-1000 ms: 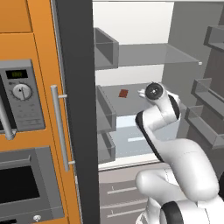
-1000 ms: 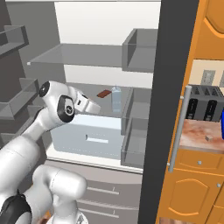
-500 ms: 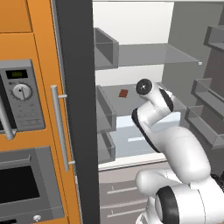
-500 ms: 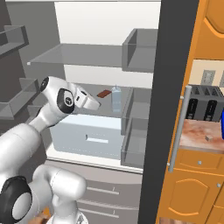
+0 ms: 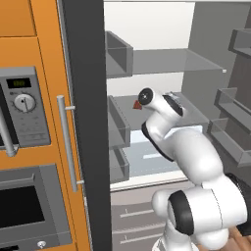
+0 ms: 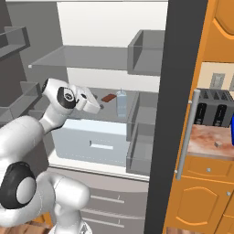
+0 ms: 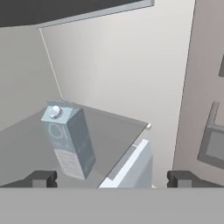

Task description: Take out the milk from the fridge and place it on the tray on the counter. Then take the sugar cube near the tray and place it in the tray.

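The jaws are wide open and empty; slide them left until the small pale gabled milk carton [image 7: 68, 139] sits between them.

Matt pale carton of milk [image 7: 68, 139] – papery, smooth grey fridge [image 6: 91, 59] shelves, marbled stone counter [image 6: 208, 137]

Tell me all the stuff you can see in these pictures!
milk: one, pale grey-white carton, upright on the fridge's middle shelf
small item: one, reddish-brown, same shelf, beside the milk
fridge: one, dark grey frame, open, with a pale blue-white drawer
toaster: one, dark, on the counter
counter: one, reddish-brown marbled
sugar cube: one, tiny, pale, on the counter
oven panel: one, grey, in orange cabinet
claw: one, open, pointing at the milk
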Robot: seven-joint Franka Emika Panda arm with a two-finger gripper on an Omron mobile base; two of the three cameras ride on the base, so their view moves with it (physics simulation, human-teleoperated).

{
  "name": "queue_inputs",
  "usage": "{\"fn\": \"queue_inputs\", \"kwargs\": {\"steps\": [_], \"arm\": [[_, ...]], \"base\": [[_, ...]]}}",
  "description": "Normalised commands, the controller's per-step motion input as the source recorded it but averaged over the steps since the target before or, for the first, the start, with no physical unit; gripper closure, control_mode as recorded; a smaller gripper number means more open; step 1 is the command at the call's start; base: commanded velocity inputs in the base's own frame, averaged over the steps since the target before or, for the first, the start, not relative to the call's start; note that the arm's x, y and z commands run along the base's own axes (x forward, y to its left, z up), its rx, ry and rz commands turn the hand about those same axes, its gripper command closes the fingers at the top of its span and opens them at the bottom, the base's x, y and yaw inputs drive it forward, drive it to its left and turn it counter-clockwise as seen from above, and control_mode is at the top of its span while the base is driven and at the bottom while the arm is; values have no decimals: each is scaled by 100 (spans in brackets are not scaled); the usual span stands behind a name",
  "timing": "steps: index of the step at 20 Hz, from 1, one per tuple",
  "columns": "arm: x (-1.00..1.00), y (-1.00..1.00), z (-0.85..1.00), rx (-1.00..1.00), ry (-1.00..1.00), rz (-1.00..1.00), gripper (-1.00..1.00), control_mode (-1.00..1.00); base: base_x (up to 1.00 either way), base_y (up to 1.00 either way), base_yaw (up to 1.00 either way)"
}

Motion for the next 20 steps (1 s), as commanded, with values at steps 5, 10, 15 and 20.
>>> {"fn": "queue_inputs", "kwargs": {"steps": [5, 10, 15, 20], "arm": [[26, 0, -6, 0, 0, 0, -100, -100], [8, -2, -5, -4, -12, -17, -100, -100], [14, -3, -4, -1, -2, -14, -100, -100], [12, -19, -4, 0, 7, -1, -100, -100]], "base": [[0, 0, 0], [0, 0, 0], [0, 0, 0], [0, 0, 0]]}}
